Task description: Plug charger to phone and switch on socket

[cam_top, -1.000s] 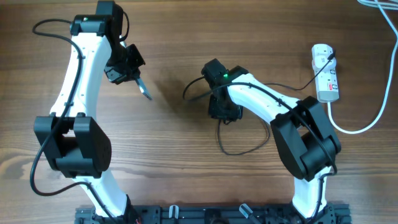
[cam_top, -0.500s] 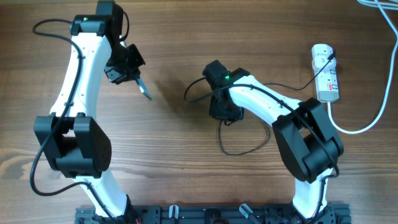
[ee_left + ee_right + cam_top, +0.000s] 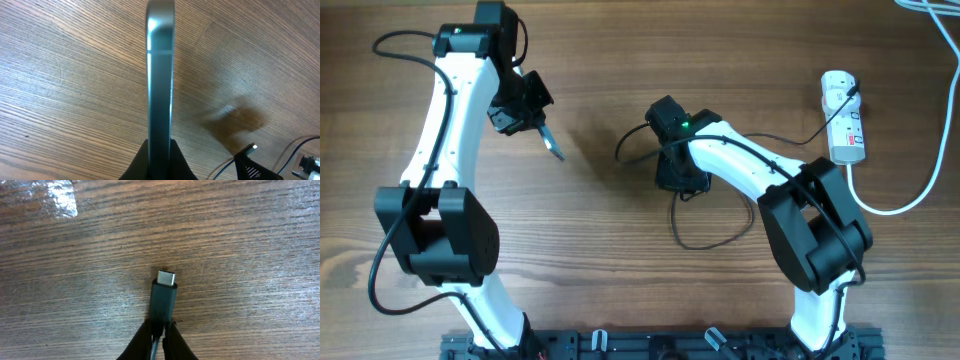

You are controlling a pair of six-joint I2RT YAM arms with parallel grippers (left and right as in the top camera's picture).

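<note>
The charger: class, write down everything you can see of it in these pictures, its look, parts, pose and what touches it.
The charger is a slim black plug, plastic by its look, with a small silvery metal tip. The right gripper pinches its rear end, so the tip points forward over the wooden table. Its thin black cable trails back in a loose loop on the table; it seems to run toward the white socket.

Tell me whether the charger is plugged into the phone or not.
Not plugged in. The charger, its connector bare, sits in the right pincer; the left pincer holds the phone apart.
</note>
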